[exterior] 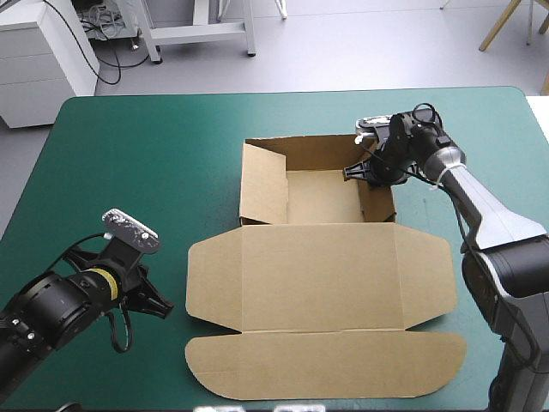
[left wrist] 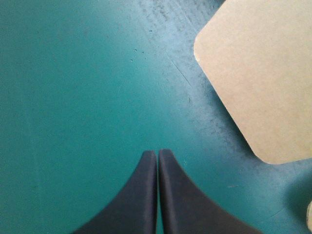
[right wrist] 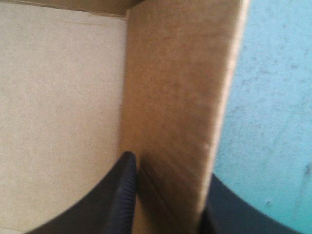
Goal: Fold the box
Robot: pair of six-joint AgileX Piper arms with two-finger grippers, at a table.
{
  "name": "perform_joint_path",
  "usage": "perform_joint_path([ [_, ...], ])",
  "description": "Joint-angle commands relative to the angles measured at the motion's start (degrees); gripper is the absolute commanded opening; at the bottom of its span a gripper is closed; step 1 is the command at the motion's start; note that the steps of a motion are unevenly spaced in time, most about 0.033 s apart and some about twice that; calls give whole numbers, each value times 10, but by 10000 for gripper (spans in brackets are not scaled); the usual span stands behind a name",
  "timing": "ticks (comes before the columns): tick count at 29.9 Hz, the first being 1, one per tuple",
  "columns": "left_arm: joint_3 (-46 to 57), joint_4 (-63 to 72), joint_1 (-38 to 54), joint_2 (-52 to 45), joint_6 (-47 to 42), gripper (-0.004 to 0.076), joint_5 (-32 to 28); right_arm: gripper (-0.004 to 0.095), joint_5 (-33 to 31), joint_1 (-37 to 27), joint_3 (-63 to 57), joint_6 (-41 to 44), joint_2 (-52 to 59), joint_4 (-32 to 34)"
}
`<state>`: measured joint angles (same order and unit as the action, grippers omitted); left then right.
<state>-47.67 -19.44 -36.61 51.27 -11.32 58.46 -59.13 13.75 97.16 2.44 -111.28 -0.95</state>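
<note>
The table (exterior: 129, 154) under its teal-green cover fills most of my view. The box (exterior: 322, 197) sits somewhat right of its middle, an open tray on the far side with the lid (exterior: 322, 275) lying flat toward the near edge, its rounded flaps spread out. The left wall (exterior: 262, 184) stands but leans inward and looks untucked, while the right wall (exterior: 382, 202) is upright. My right gripper (exterior: 358, 172) is just closing on that right wall near the middle of its length, with one black finger inside the tray, the other outside, and the board not yet pinched between them. My left gripper (left wrist: 157, 152) has its fingers pressed together on nothing. It sits well above bare cover just left of the lid's left flap (left wrist: 253, 83) and is not touching it. My worry is that nothing pins the box, so any pull from the right gripper may drag the whole sheet rather than bend it. A twist could also crease the wall off its score or let it slip out of the fingers. The leaning left wall may flop flat if jolted, and a low sweep by the left gripper would shove the flap. The cover looks smooth and lightly scuffed, so I expect board to slide easily on it. There is plenty of bare cover to the left and far side, and less to the right.
</note>
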Motion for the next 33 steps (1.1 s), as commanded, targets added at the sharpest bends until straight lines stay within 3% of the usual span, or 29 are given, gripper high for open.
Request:
perform_joint_path([
  [1,-14,-14,-2,-8,-9,-10,-23,-15,8,-4,17,-5,30,5],
  [7,-14,-14,-2,-8,-9,-10,-13,-19,17,-11,18,-5,34,10],
  [13,-14,-16,-2,-8,-9,-10,7,-19,29,-59,18,-11,60,20],
  [23,-14,-18,-2,-8,-9,-10,-2,-19,20,-248,18,-38,93,20],
  [33,-14,-21,-2,-8,-9,-10,-13,-19,35,-391,17,-82,92,10],
])
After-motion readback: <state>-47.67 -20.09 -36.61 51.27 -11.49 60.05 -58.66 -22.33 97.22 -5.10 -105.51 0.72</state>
